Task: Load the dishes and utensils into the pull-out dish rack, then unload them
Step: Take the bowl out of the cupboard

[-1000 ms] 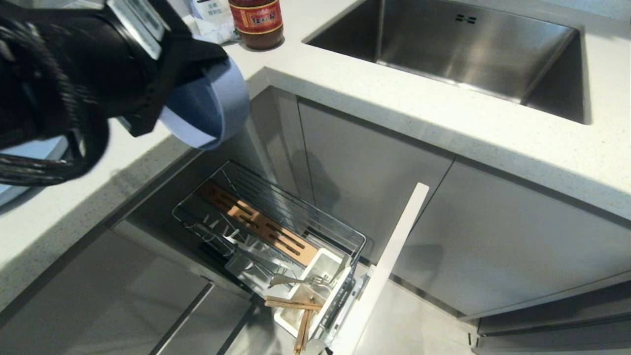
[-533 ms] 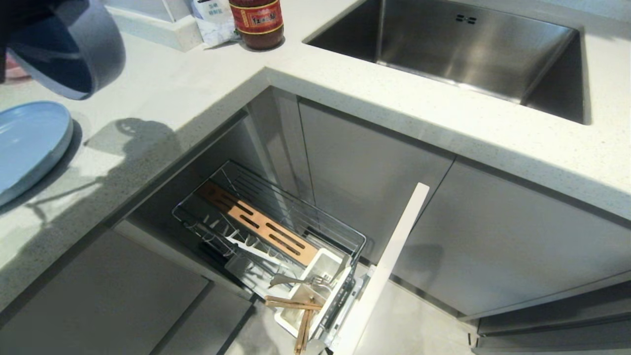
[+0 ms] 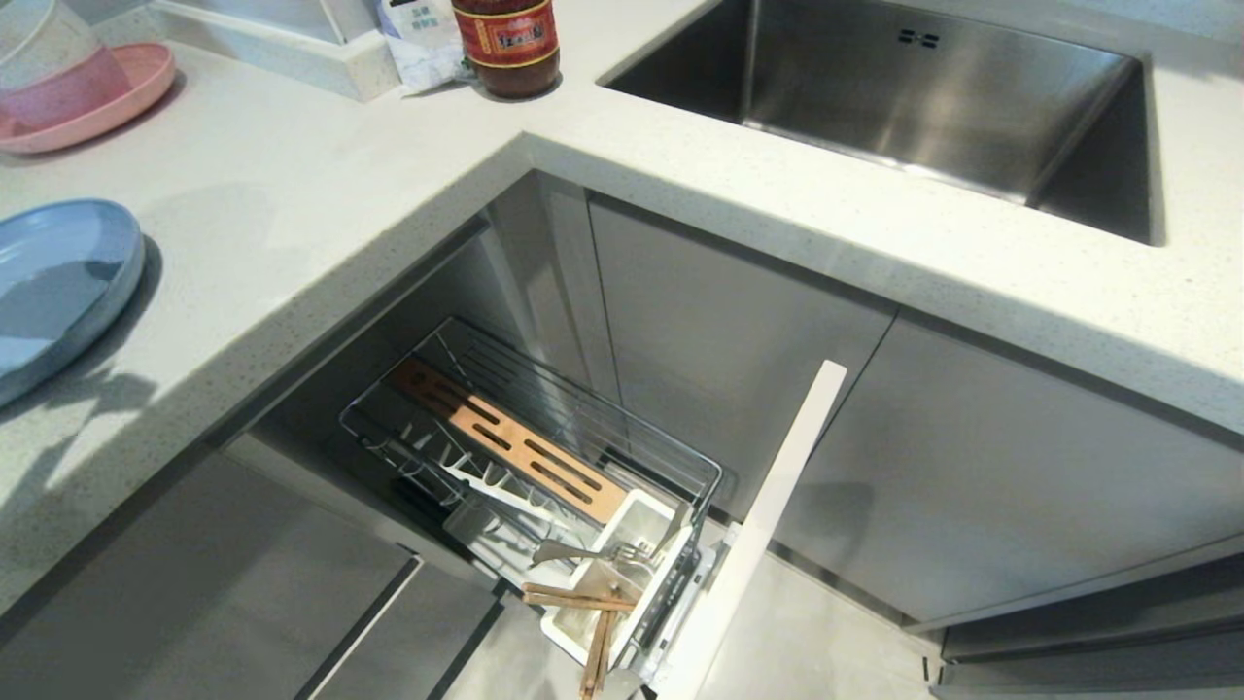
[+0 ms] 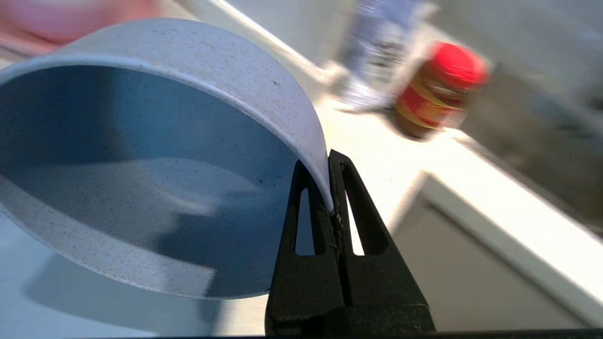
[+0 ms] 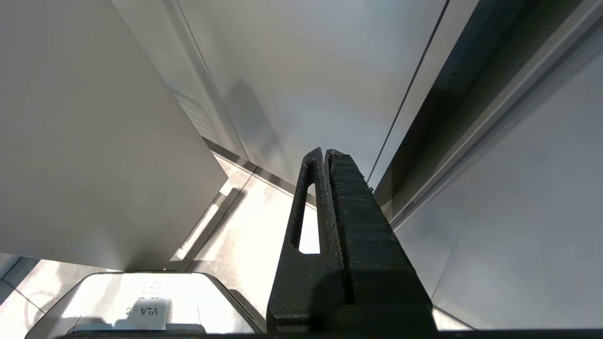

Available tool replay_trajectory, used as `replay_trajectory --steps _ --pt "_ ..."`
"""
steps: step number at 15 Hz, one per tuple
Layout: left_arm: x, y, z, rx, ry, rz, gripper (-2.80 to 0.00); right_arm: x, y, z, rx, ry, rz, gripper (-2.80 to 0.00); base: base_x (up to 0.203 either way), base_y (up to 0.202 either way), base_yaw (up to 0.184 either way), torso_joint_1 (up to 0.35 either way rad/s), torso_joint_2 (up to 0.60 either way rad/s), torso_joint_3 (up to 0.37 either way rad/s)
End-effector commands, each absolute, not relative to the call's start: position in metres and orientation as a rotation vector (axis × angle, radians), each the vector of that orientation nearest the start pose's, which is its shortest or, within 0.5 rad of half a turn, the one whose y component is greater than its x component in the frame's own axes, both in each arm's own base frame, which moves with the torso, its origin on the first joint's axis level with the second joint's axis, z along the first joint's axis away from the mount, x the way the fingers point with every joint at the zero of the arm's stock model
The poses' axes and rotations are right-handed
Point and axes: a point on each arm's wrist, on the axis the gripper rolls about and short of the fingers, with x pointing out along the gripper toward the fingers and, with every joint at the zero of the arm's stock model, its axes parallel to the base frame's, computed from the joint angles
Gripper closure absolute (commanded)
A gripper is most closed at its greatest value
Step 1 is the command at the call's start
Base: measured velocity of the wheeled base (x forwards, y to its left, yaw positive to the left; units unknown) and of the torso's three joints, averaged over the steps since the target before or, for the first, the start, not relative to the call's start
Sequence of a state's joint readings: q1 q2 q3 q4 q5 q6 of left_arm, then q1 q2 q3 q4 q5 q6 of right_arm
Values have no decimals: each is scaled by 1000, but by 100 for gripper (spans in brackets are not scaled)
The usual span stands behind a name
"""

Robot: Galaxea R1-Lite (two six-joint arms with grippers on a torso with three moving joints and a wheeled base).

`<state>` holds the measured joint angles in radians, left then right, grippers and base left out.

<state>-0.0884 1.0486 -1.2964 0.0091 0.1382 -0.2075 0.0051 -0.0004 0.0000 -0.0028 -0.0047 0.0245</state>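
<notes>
Nearest the robot, the rack point(image 3: 544, 457) is sitting pulled out below the counter point(image 3: 321, 224), w/ fork point(image 3: 583, 555) & chopsticks point(image 3: 588, 612) lying at its white box point(image 3: 622, 574). Farther up on the counter the plate point(image 3: 53, 282) is lying flat at the left edge. Left gripper point(image 4: 328, 165), outside head view, is pinching the bowl point(image 4: 141, 155) by its rim, clear of the counter; right gripper point(image 5: 325, 155) is hanging closed on nothing by the cabinet fronts.
</notes>
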Motion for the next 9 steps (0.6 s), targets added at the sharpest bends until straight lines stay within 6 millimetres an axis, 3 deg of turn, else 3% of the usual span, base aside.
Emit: replay_trajectory --steps 1,9 --pt "95 9 402 -170 -265 146 0 -23 0 75 25 -6 0 0 0 0 0 0 0 0" --pt "72 29 400 -49 -3 285 0 -23 0 75 25 -5 0 0 0 0 0 0 0 0"
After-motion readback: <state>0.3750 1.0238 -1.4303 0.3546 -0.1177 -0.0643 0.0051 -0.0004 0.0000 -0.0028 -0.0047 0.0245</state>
